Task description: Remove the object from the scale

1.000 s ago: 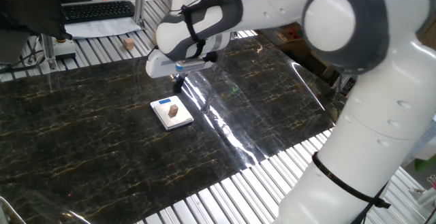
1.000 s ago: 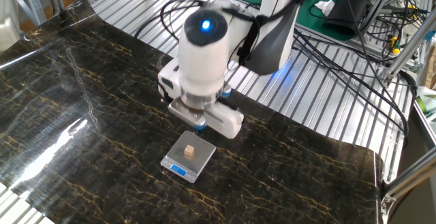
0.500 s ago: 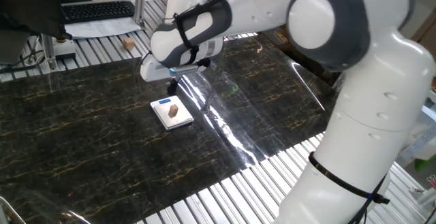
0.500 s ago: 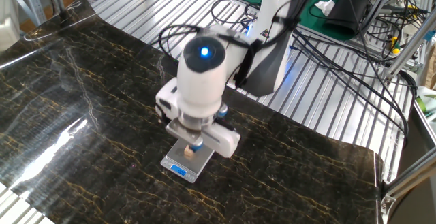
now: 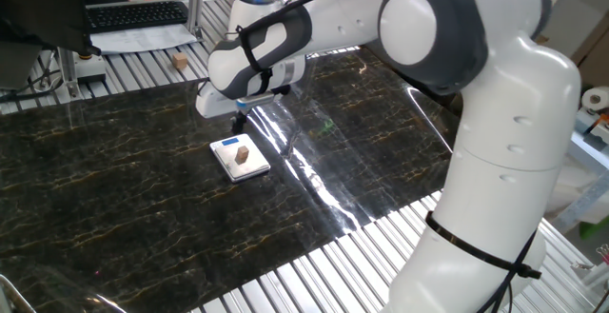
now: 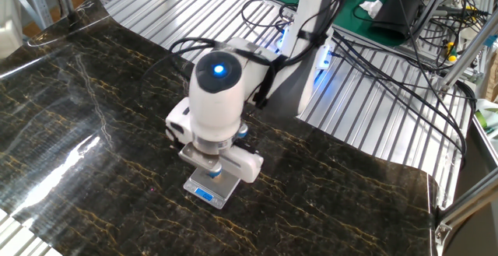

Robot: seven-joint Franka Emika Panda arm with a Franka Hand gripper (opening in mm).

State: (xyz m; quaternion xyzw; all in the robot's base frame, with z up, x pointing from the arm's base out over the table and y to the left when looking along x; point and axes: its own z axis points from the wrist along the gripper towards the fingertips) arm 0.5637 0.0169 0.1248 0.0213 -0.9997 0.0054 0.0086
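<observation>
1. The tiny wooden cube (image 5: 244, 148) sits on the scale (image 5: 239, 158), which lies on the dark marbled tabletop (image 5: 114, 189).
2. The hand (image 5: 243, 118) hangs just behind it; whether its fingers are apart cannot be told.
3. Likely light, rigid and grippy: pinch opposite flat faces, gently.

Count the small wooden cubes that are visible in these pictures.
2. One cube sits on the scale. Another cube lies on the slatted surface near the keyboard. Others may be hidden behind the arm.
</observation>
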